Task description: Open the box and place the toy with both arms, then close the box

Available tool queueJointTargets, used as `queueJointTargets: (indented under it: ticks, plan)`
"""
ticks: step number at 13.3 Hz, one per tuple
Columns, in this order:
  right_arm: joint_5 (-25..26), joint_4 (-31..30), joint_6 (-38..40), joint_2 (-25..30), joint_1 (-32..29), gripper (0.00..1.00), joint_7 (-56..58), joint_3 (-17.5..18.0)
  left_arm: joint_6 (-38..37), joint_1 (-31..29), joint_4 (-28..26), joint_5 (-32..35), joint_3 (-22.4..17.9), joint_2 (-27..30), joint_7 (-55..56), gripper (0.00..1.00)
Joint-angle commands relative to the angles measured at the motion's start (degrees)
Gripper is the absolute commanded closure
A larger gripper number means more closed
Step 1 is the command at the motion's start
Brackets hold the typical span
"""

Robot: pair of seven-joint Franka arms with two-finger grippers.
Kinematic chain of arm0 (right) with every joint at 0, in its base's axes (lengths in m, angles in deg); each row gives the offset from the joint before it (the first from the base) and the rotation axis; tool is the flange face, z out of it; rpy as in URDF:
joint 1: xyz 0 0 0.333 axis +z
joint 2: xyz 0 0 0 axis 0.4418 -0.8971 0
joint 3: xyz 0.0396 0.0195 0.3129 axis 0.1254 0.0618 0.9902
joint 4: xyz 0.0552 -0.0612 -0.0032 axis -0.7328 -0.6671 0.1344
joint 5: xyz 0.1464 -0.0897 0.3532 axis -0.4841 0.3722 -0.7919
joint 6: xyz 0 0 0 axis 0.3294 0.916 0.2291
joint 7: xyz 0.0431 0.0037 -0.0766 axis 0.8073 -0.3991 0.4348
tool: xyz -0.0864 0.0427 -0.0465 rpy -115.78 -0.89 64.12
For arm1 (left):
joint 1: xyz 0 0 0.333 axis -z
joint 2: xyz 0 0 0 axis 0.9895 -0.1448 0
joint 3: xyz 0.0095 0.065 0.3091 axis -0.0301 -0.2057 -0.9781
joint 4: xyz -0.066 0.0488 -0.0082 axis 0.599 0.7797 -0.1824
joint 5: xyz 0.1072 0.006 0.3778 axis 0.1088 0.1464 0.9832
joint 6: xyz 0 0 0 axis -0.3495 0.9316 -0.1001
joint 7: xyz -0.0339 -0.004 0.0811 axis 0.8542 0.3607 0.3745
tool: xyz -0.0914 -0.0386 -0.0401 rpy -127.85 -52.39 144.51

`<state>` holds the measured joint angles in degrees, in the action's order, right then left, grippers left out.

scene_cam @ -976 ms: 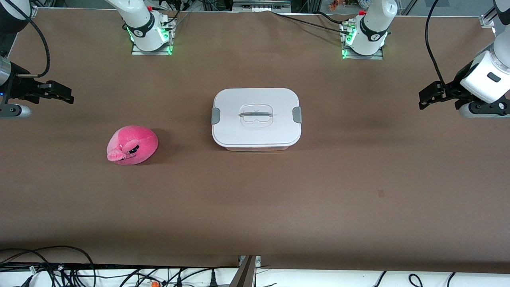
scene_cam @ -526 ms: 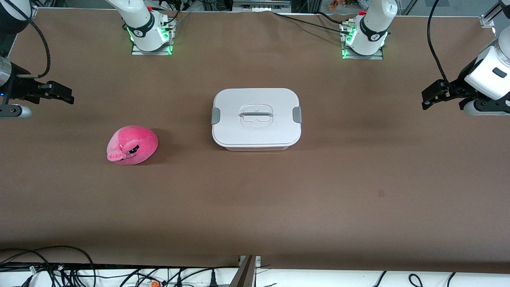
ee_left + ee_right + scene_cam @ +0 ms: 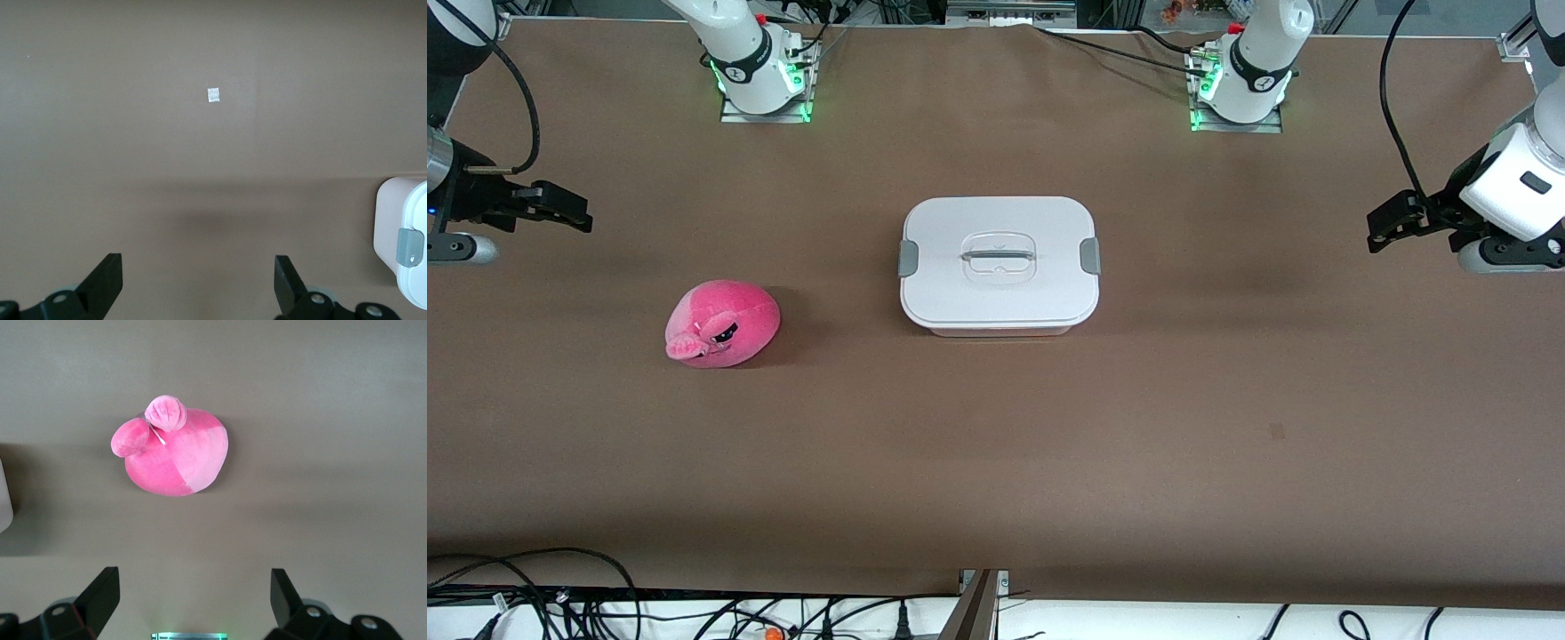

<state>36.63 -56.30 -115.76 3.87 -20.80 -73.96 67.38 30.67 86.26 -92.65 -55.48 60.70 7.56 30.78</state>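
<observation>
The box sits shut in the middle of the table, its white lid on, a grey clip at each end and a clear handle on top. Its edge with one grey clip shows in the left wrist view. The pink plush toy lies on the table toward the right arm's end, a little nearer the front camera than the box. It also shows in the right wrist view. My left gripper is open and empty over bare table at the left arm's end. My right gripper is open and empty over the table near the toy.
The brown table carries a small pale mark seen in the left wrist view. The two arm bases stand along the edge farthest from the front camera. Cables hang along the nearest edge.
My left gripper has shifted slightly, tilting and drifting toward the front camera's side. The right arm, the box and the toy have not moved.
</observation>
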Motion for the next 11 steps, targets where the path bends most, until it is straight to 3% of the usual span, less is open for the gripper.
queueJointTargets:
  ticks: [1, 11]
  plan:
    - [-0.7, 1.4, 0.9, -0.6, -0.2, 0.00, -0.4, 0.2, -1.7, -0.1, 2.3, 1.3, -0.3, -0.5, -0.7, 0.00]
    - [-0.8, 1.2, 0.5, -1.6, -0.2, 0.00, -0.8, 0.2, -2.1, -0.3, 2.0, 1.1, -0.2, -1.7, -3.1, 0.00]
